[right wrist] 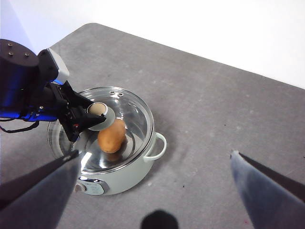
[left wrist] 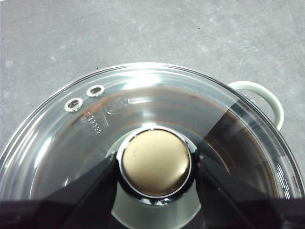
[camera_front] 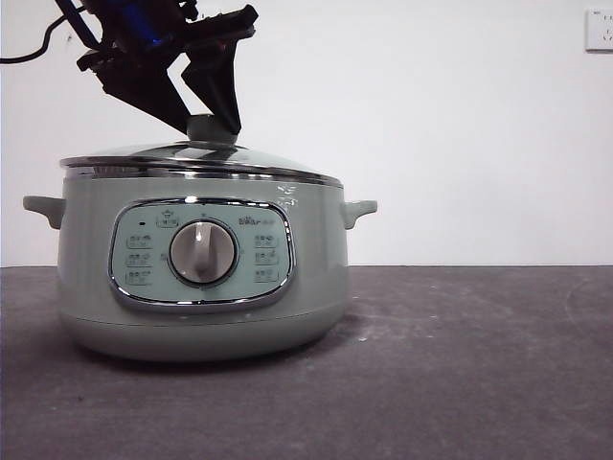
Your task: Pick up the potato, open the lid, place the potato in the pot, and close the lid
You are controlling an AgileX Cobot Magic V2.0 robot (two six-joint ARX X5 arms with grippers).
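Observation:
The sage-green pot point(camera_front: 86, 259) stands on the table with the glass lid point(camera_front: 144, 153) on top of it. My left gripper point(camera_front: 211, 125) comes down from above, its jaws closed against both sides of the lid's round knob point(left wrist: 156, 162). The potato point(right wrist: 112, 136) shows through the glass, lying inside the pot point(right wrist: 128, 171). It is hidden in the front view. My right gripper point(right wrist: 155, 155) is open and empty, high above the table and well off from the pot. The left gripper point(right wrist: 90, 117) also shows in the right wrist view, at the knob.
The grey table point(camera_front: 460, 364) stretches to the right of the pot. A white wall stands behind it with a socket point(camera_front: 599, 29) at the upper right. One pot handle point(left wrist: 267, 95) sticks out beyond the lid's rim.

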